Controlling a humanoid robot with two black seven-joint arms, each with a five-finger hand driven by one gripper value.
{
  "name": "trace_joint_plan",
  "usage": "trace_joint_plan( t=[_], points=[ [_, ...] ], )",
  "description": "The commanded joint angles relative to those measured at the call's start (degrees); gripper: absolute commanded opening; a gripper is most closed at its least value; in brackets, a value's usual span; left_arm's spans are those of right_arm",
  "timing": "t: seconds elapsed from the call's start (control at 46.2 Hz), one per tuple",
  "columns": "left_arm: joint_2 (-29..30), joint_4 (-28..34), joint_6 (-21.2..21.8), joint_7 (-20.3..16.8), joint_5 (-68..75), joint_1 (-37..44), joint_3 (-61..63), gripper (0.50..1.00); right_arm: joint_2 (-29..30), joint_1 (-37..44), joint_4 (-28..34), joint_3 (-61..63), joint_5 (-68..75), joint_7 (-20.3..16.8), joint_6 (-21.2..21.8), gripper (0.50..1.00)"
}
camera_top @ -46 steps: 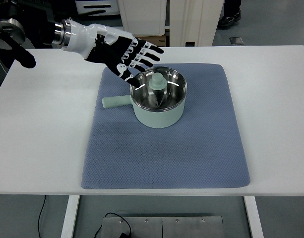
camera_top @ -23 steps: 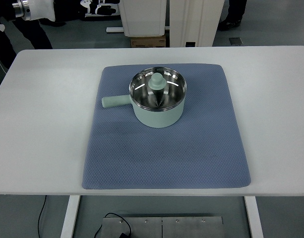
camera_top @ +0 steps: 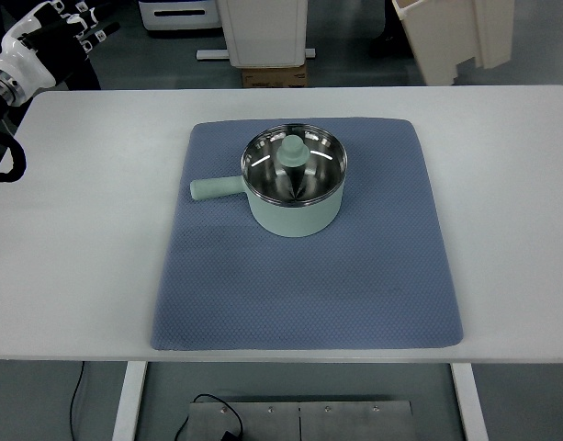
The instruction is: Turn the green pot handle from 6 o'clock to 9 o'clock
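My left hand (camera_top: 44,29) sits at the far left corner of the view, past the counter's (camera_top: 70,248) back edge, its fingers loose and spread, holding nothing. It is well apart from the pot. My right hand does not show.

Nearest me, under the counter's front edge, lies a grey metal plate (camera_top: 299,421) with a black cable (camera_top: 212,413) curling beside it, and the counter's white legs run down at either side.

On the white counter lies a blue mat (camera_top: 309,294), its near half bare. On the mat's far half stands the green pot (camera_top: 293,191), upright, its steel inside shining. Its lid (camera_top: 291,163) rests on top of it, right way up, with the green knob (camera_top: 291,147) poking up. The handle (camera_top: 215,188) points to the left, lying over the mat and ending just inside the mat's left edge. Nothing on the counter stands near the pot.

Beyond the counter, a white cabinet (camera_top: 263,32) stands on the floor with a cardboard box (camera_top: 272,77) at its foot, and a cream bin (camera_top: 456,37) stands to the right. I can read no writing anywhere.
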Motion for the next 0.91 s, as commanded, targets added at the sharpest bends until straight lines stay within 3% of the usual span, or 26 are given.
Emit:
trace_joint_plan(
  t=[0.0, 0.217, 0.476, 0.888],
  points=[
    [-0.19, 1.39, -0.16, -0.07, -0.45, 3.93, -3.90, 1.000, 0.00, 0.04, 0.00, 0.00, 0.02, -0.01, -0.05, 1.000],
    [-3.35, 4.29, -5.52, 0.10, -0.98, 10.79, -11.91, 1.000, 0.00, 0.04, 0.00, 0.00, 0.02, -0.01, -0.04, 1.000],
    [-6.52, 7.73, -8.24, 0.10, -2.39, 13.70, -12.79, 1.000, 0.00, 0.04, 0.00, 0.00, 0.02, -0.01, -0.05, 1.000],
    [-6.52, 10.01, -8.69, -0.33, -2.39, 15.80, -14.02, 1.000, 0.00, 0.04, 0.00, 0.00, -0.07, -0.01, -0.04, 1.000]
  ],
)
